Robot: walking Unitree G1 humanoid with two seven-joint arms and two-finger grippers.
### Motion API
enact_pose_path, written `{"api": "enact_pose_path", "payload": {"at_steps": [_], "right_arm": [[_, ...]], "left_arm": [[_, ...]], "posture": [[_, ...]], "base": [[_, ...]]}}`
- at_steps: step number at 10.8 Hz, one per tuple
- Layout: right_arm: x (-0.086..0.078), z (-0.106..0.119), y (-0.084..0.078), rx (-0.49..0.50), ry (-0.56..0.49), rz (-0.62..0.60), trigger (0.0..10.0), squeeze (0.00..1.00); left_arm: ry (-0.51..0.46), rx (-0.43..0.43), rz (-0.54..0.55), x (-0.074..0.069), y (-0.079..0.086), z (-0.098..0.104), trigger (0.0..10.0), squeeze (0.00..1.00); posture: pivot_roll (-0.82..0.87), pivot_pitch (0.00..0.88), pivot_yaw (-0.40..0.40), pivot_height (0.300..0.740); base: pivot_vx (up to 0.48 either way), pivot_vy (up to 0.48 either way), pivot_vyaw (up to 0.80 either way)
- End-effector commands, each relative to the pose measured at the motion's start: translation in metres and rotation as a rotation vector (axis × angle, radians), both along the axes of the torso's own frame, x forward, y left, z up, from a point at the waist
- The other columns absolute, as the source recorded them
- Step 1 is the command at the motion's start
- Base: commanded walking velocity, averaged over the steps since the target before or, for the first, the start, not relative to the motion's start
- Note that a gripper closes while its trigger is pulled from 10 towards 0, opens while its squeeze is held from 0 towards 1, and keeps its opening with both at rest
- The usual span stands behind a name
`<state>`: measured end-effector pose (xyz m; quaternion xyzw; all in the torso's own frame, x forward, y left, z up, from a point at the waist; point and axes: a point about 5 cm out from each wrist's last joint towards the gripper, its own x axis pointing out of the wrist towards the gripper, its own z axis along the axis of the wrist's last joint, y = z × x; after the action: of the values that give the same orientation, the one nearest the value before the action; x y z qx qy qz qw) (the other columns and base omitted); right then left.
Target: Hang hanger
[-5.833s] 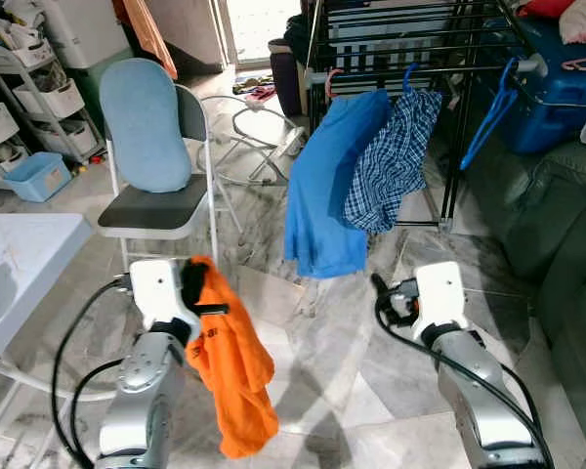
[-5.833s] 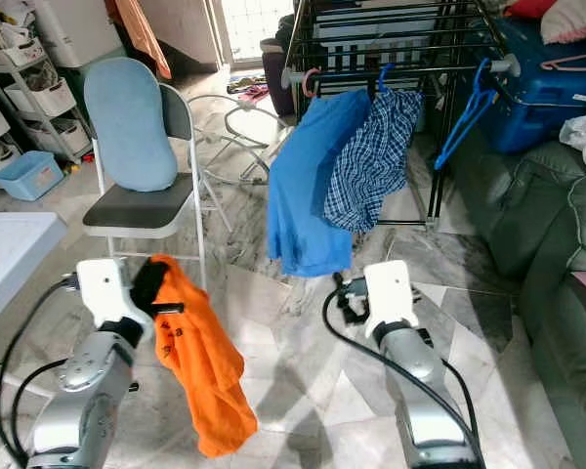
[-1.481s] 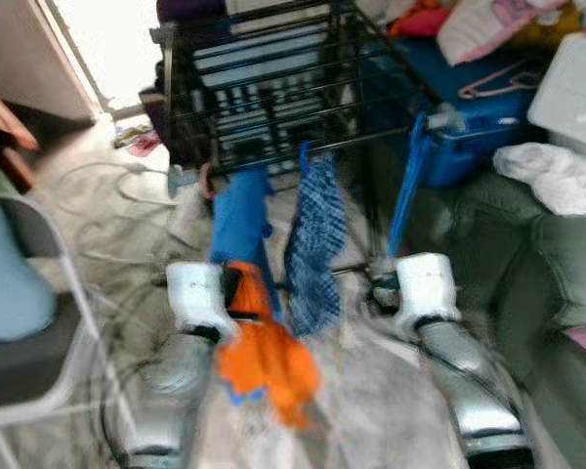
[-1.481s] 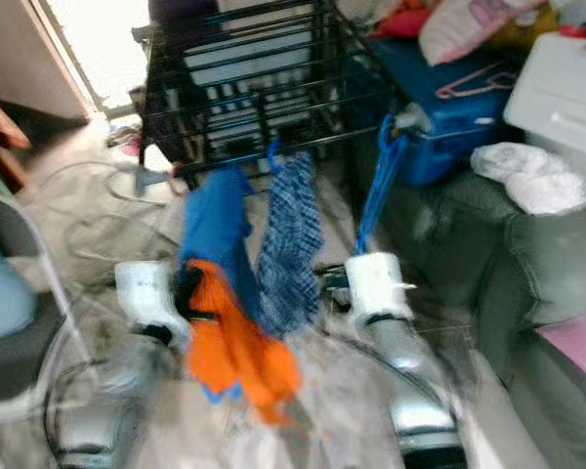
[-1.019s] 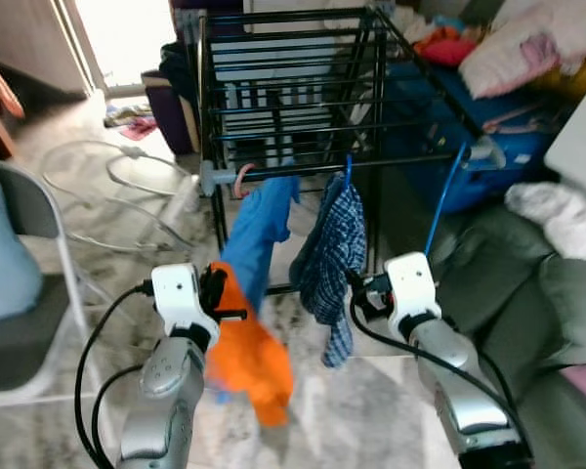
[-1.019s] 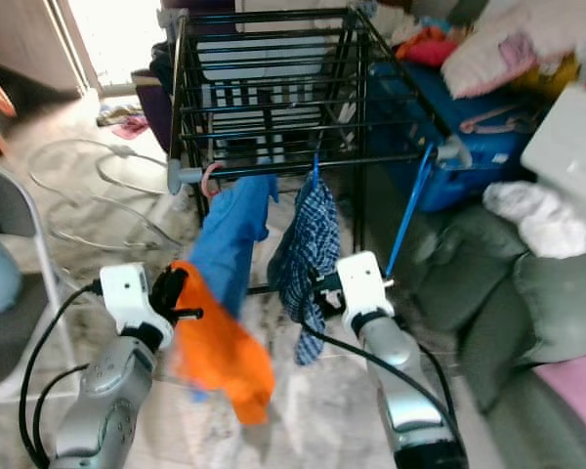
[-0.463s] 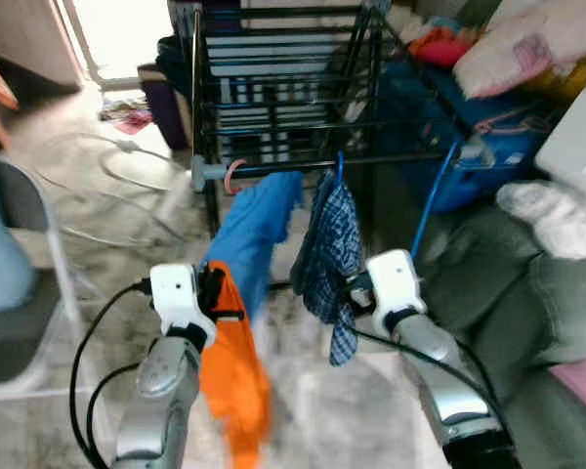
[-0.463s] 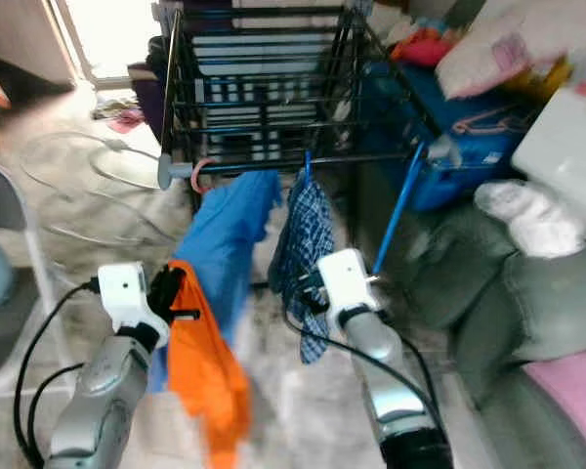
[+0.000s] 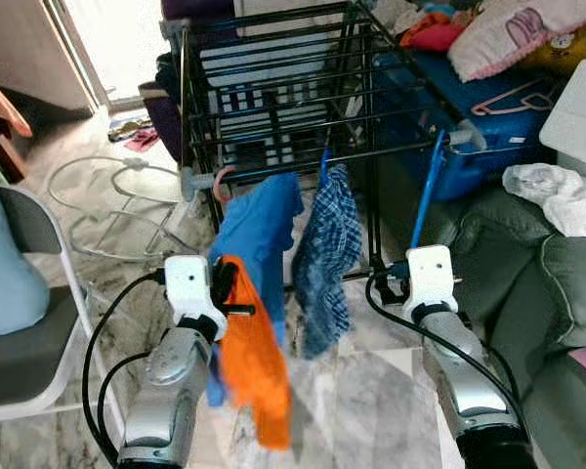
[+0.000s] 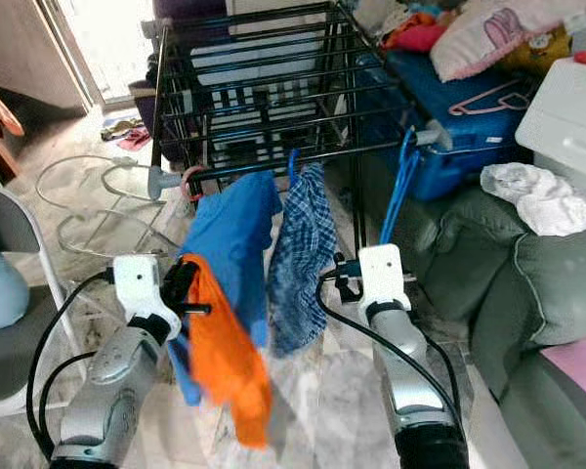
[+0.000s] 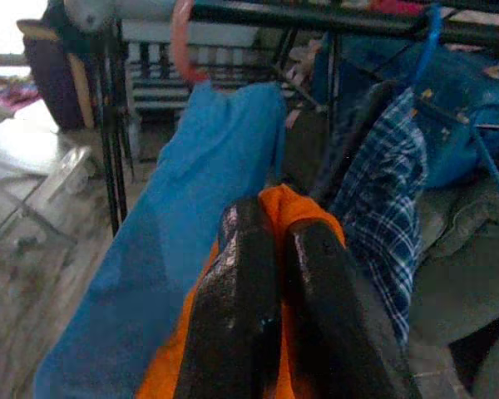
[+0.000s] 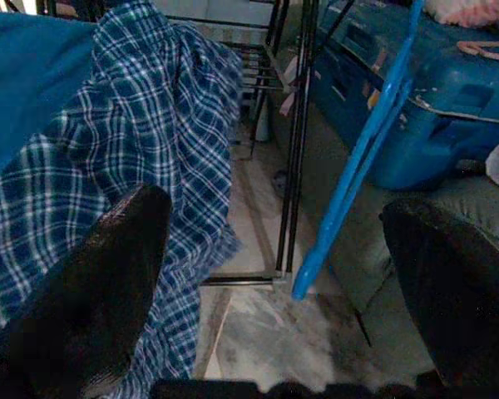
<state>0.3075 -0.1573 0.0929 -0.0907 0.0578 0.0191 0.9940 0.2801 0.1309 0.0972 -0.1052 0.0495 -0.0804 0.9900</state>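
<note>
drying rack (image 9: 273, 88): black metal, glossy | orange garment (image 9: 254, 362): matt cloth | floor (image 9: 371, 410): polished marbled stone

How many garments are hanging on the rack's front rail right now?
2. A blue shirt near the rail's left end, and a plaid shirt just right of it. The orange garment is in the left gripper, not hung.

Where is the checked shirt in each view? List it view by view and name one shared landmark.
Left eye view: the checked shirt hangs at the picture's centre.
Right eye view: the checked shirt hangs at the centre again.
Left wrist view: the checked shirt is just beyond the orange garment.
Right wrist view: the checked shirt is close up, beside the empty blue hanger.
Shared landmark: the blue shirt hanging next to it.
</note>
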Motion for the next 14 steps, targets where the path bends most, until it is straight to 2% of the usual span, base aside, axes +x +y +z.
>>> {"api": "enact_pose_path", "payload": {"at_steps": [1, 3, 6, 12, 14], "right_arm": [[-0.002, 0.0, 0.006, -0.006, -0.003, 0.033, 10.0, 0.0], [-0.001, 0.001, 0.01, -0.006, -0.008, 0.058, 10.0, 0.0], [-0.002, -0.001, 0.012, -0.01, 0.0, 0.077, 10.0, 0.0], [-0.005, -0.003, 0.014, -0.009, 0.012, 0.096, 10.0, 0.0], [-0.005, -0.003, 0.018, -0.01, 0.012, 0.111, 10.0, 0.0]], "left_arm": [[0.002, -0.008, 0.007, -0.001, 0.0, 0.001, 10.0, 0.0], [0.006, -0.008, 0.0, -0.003, -0.003, -0.001, 10.0, 0.0], [0.017, -0.009, 0.012, -0.005, 0.001, -0.002, 10.0, 0.0], [-0.037, -0.022, -0.04, -0.005, -0.004, 0.003, 10.0, 0.0], [-0.038, -0.016, -0.049, -0.005, -0.004, 0.003, 10.0, 0.0]], "posture": [[-0.17, 0.0, 0.105, 0.74], [-0.17, 0.0, 0.102, 0.74], [-0.17, 0.0, 0.099, 0.74], [-0.17, 0.0, 0.112, 0.74], [-0.17, 0.0, 0.115, 0.74]], "base": [[0.0, 0.0, 0.0], [0.0, -0.311, 0.0], [0.0, -0.303, 0.0], [0.0, 0.0, 0.0], [0.326, 0.0, 0.0]]}}
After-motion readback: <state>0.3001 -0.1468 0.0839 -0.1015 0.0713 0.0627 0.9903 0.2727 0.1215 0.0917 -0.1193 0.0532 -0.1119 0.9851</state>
